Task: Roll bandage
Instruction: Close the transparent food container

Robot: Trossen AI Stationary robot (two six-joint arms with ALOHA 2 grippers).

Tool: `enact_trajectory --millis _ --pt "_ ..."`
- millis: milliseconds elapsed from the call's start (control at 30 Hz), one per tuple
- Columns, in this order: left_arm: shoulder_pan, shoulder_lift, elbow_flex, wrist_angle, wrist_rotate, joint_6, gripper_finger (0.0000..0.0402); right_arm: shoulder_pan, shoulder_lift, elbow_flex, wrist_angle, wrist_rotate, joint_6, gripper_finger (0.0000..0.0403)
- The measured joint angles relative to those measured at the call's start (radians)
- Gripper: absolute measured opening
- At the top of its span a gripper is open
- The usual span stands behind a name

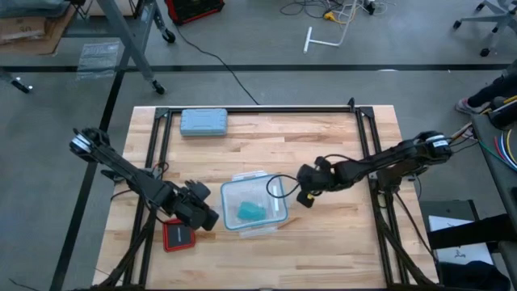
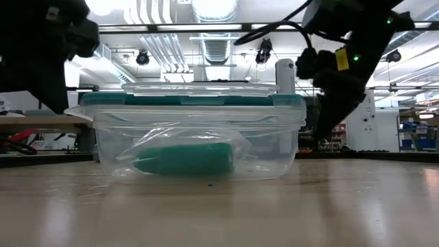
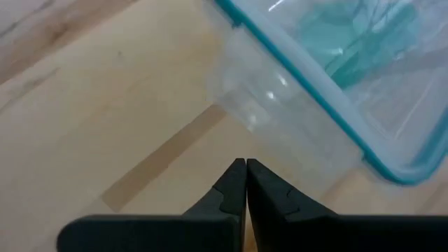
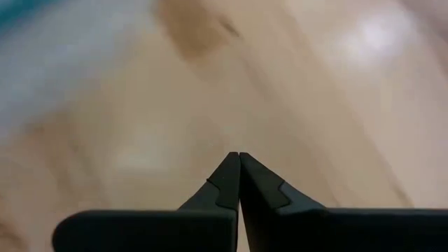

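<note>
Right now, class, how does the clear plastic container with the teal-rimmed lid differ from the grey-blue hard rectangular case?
The clear plastic container is see-through and shows the teal-green bandage inside; the grey-blue hard rectangular case is opaque. The container sits mid-table between the left gripper and right gripper; the case lies at the far edge, away from both. Both are closed and rest flat on the wooden table.

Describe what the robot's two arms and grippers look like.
Both arms are dark, slim and jointed, with black cables along them. The left gripper and right gripper each have two matte black, wedge-shaped fingers tapering to a point. The right arm's base shows white.
</note>
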Motion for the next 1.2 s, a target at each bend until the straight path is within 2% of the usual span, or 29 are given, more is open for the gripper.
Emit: enact_trajectory --millis 167,233,300,367,433,533,633,900,1033,1200 --pt "-0.026 -0.054 0.022 0.002 -0.012 0.011 0.0002 0.024 -0.080 -0.002 -0.092 0.098 0.044 0.0000" --pt "-0.038 -0.071 0.056 0.012 -0.090 0.056 0.0001 0.045 -0.132 -0.003 -0.042 0.142 0.036 0.0000" --pt "-0.049 -0.074 0.085 0.067 -0.244 0.138 0.0002 0.078 -0.184 -0.017 0.086 0.176 -0.018 0.0000" --pt "-0.047 -0.063 0.093 0.182 -0.393 0.260 0.0002 0.120 -0.221 -0.056 0.324 0.181 -0.085 0.0000" --pt "-0.030 -0.039 0.092 0.317 -0.460 0.416 0.0001 0.160 -0.228 -0.118 0.596 0.176 -0.142 0.0000" --pt "-0.007 0.012 0.080 0.442 -0.465 0.577 0.0002 0.198 -0.181 -0.216 0.941 0.174 -0.195 0.0000" --pt "0.001 0.066 0.076 0.454 -0.464 0.602 0.0002 0.208 -0.092 -0.267 1.063 0.167 -0.154 0.0000" --pt "0.020 0.222 0.074 0.468 -0.377 0.584 0.0003 0.213 0.133 -0.234 1.076 0.144 -0.055 0.0000" --pt "0.054 0.291 0.074 0.475 -0.290 0.544 0.0001 0.214 0.158 -0.223 1.082 0.148 -0.028 0.0000" --pt "0.072 0.332 0.077 0.558 -0.281 0.555 0.0004 0.219 0.127 -0.224 1.036 0.157 -0.027 0.0000"
